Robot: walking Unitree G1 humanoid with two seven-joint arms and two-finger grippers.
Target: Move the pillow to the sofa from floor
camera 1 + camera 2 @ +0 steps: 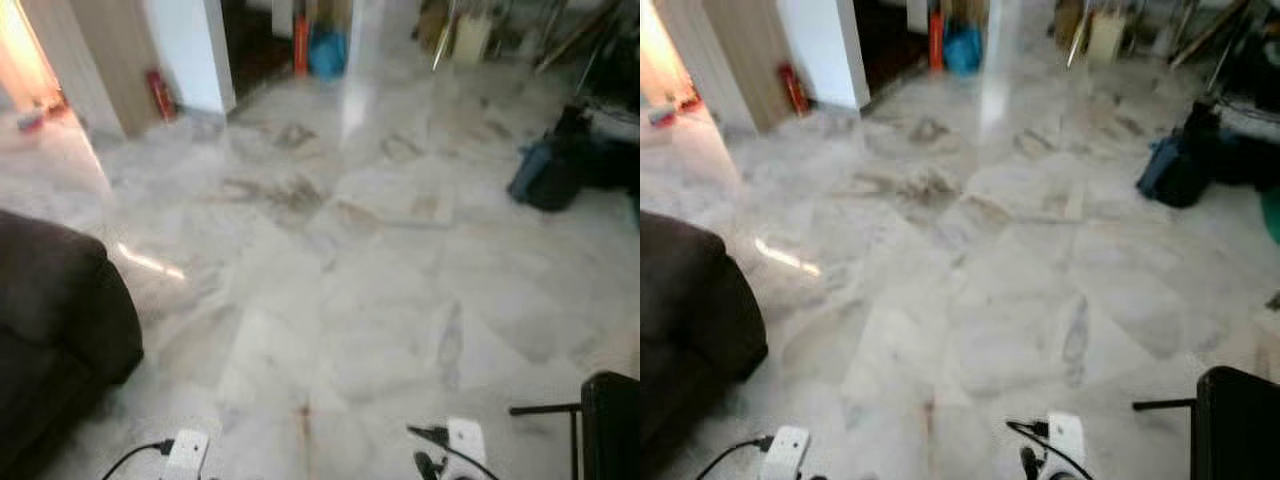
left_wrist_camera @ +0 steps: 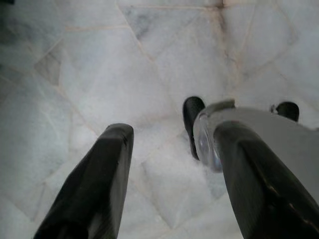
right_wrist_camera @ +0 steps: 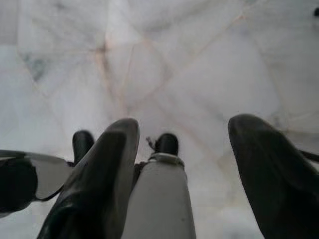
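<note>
The arm of a dark brown sofa [image 1: 55,320] stands at the left edge over a pale marble floor [image 1: 350,260]. Both arms hang low at my sides, their white wrist parts at the bottom of the eye views. In the left wrist view my left gripper [image 2: 174,128] is open above bare floor tiles, with nothing between its black fingers [image 2: 94,189]. In the right wrist view my right gripper [image 3: 184,123] is also open and empty, pointing down at the floor beside my own silver leg [image 3: 159,199].
A dark blue bag [image 1: 545,170] lies on the floor at the right. A black chair-like frame [image 1: 610,430] stands at the bottom right. A white pillar [image 1: 195,50], a red extinguisher [image 1: 160,95] and blue and orange items [image 1: 325,50] are far back.
</note>
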